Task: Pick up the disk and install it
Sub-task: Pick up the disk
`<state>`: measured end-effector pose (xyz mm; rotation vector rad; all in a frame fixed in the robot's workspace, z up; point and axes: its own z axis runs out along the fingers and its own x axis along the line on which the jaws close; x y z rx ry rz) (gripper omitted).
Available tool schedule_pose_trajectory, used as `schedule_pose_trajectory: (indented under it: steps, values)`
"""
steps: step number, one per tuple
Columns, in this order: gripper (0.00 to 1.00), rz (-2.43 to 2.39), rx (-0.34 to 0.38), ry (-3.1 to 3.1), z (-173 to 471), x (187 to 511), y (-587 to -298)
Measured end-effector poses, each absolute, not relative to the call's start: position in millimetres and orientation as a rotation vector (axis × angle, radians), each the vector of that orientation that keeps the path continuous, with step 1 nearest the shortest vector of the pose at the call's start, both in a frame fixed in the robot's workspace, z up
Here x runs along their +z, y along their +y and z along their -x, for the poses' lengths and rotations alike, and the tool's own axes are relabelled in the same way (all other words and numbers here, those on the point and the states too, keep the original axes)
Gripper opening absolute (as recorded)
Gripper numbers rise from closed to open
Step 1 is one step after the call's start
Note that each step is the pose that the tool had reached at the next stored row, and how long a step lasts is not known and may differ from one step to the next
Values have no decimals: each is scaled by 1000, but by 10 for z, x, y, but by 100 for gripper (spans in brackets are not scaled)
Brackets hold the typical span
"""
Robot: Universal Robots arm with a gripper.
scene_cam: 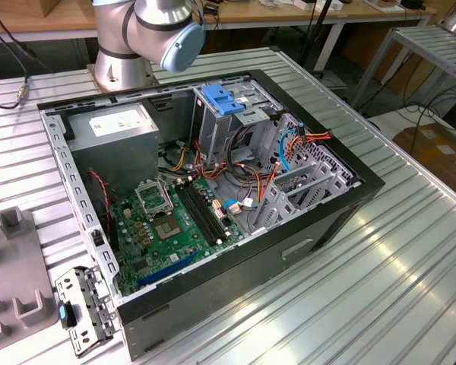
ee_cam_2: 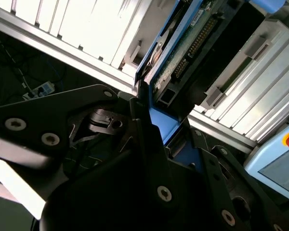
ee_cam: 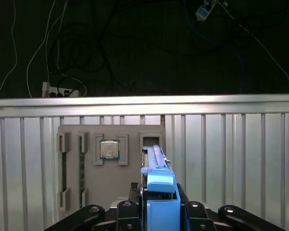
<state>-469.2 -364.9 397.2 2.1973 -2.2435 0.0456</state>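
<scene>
In both wrist views my gripper (ee_cam: 160, 195) is shut on the disk (ee_cam: 156, 166), which stands on edge between the black fingers (ee_cam_2: 140, 113). In the first wrist view the disk's blue carrier rail faces the camera, and its far end points at a slot of the grey fixture tray (ee_cam: 86, 139). The second wrist view shows the disk's (ee_cam_2: 183, 53) green circuit-board side, its connector row and the blue rail running along it. Whether the disk still touches the tray I cannot tell. The exterior view shows the arm's base and a blue-capped joint (scene_cam: 178, 38) behind the open computer case (scene_cam: 235, 251).
Inside the case are a grey power-supply box (scene_cam: 114, 125), a metal cage with a light-blue latch (scene_cam: 224, 100), a green motherboard (scene_cam: 175, 220) and loose cables. The tray holds a processor chip (ee_cam: 109, 149). A metal bracket (scene_cam: 83, 308) lies by the case. Cables hang beyond the table edge (ee_cam: 144, 102).
</scene>
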Motion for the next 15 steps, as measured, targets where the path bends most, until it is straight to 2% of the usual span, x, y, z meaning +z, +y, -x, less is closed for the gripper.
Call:
schedule_pose_trajectory:
  steps: [15]
  values:
    - [37, -2197, 44, -2243, 4692, 4084, -3649]
